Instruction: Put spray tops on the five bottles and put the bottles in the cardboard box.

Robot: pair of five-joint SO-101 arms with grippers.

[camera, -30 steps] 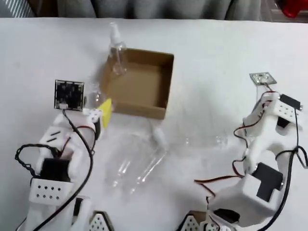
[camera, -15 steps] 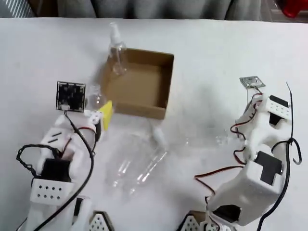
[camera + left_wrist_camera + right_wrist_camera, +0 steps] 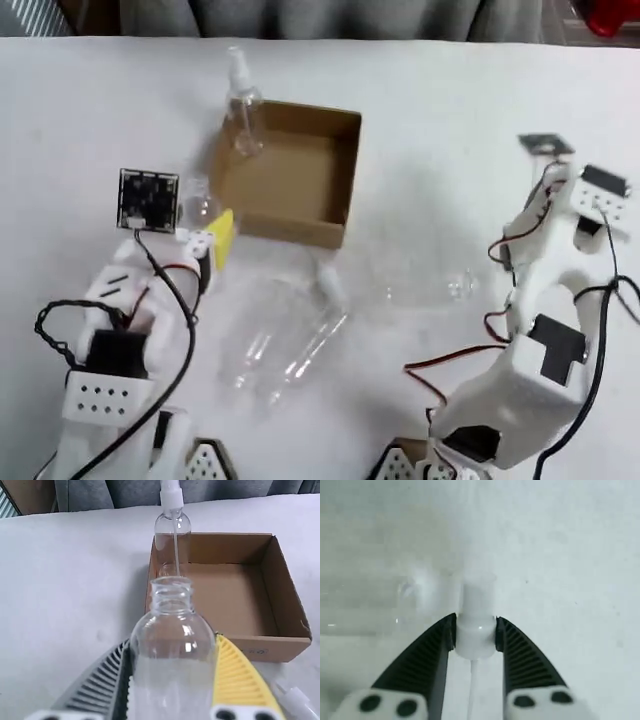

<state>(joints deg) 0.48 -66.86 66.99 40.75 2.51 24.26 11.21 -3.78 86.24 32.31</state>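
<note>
White table (image 3: pixel 450 100); bottle (image 3: pixel 172 650) in left fingers (image 3: pixel 235 680); spray top (image 3: pixel 475 630) in right fingers (image 3: pixel 520 660)

Both arms posed, each with its fingers closed on a piece.

The left arm (image 3: pixel 110 340) stands at the near left of the tabletop (image 3: pixel 450 100) and stretches away from its base. The left gripper (image 3: pixel 172 647) has its grey finger (image 3: pixel 100 680) and yellow finger (image 3: pixel 235 680) pressed against opposite sides of an uncapped bottle (image 3: pixel 172 625), whose neck stands clear beyond the tips. The right arm (image 3: pixel 545 350) rises at the near right, bent, with its wrist farther out. The right gripper (image 3: pixel 475 625) points down at the tabletop, and its black fingers (image 3: pixel 425 665) pinch a white spray top (image 3: pixel 475 640) between their tips.
</note>
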